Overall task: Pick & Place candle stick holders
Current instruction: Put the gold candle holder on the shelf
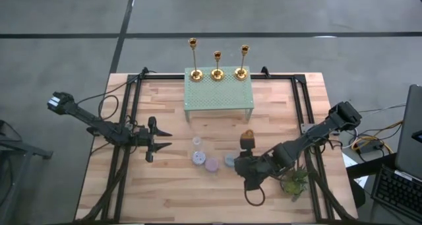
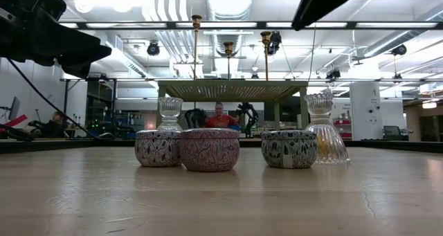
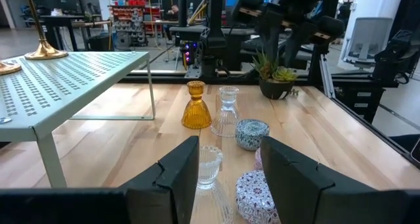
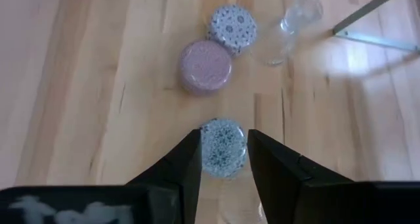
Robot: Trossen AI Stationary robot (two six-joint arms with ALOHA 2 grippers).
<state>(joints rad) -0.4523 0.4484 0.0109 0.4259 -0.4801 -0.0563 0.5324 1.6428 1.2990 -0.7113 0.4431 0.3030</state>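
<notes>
You can see three shiny gold metal candlesticks (image 1: 217, 65) standing in a row on top of the pale green metal shelf with little holes (image 1: 219, 93). That shelf sits at the far edge of the light wooden table (image 1: 165, 192). Nothing is touching the candlesticks, and both grippers are well away from them.

Your right gripper (image 4: 223, 159) hangs well above the table, near the small green plant in a pot (image 1: 295, 181). Its two dark fingers are partly open, and nothing is held. A small round tin with a blue patterned lid (image 4: 223, 145) shows in the gap between the fingers. They do not touch it. A little past it sit a round pink tin (image 4: 206, 65), another blue patterned tin (image 4: 231, 23) and a clear ribbed glass holder (image 4: 290, 23).

Your left gripper (image 1: 160, 139) waits on the left side of the table, with its fingers partly open and empty. It points toward the tins. An orange glass holder (image 3: 195, 106) stands near the shelf.
</notes>
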